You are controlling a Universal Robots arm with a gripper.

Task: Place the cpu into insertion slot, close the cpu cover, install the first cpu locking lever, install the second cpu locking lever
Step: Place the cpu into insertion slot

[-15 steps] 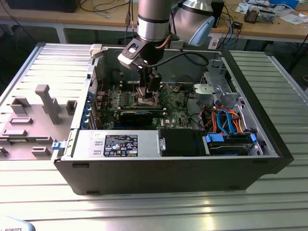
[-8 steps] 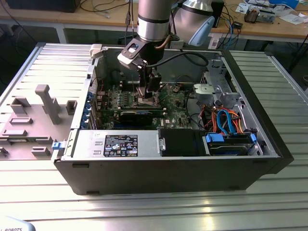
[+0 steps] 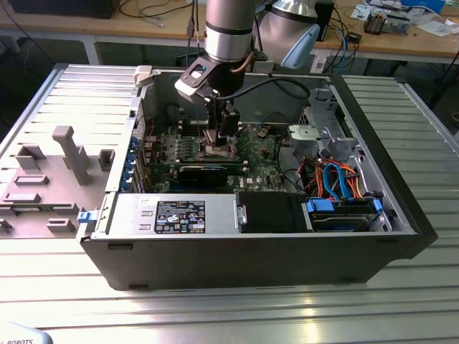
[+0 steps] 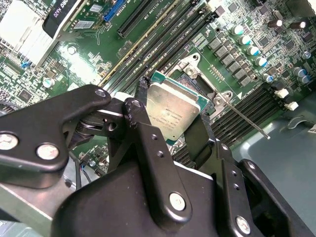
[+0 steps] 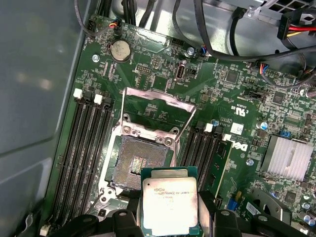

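My gripper is down inside the open PC case, over the middle of the green mobo in the exterior view. It's clamped on the cpu: a black finger on each of 2 opposite edges, metal top facing the cams in both wrist views.

The cpu isn't seated. In the first wrist view the insertion slot lies bare w/ its pin field showing. The cpu hangs just beside it, overlapping the slot's nearer edge in the picture.

The cpu cover stands swung up and open, hinged at the slot edge away from the cpu, and the board shows thru its window. Long black mem slots run along both sides of the slot. A coin battery sits beyond the cover, and a finned heatsink is well apart from the slot.

In the second wrist view a thin locking lever runs from the silvery bracket by the slot out across the mem slots.

Exterior view: the PSU w/ its label lies along the case's near wall, and blue & orange cables are at the exterior view's right. A grey plastic fixture sits on the ribbed metal table, at the exterior view's left of the case.
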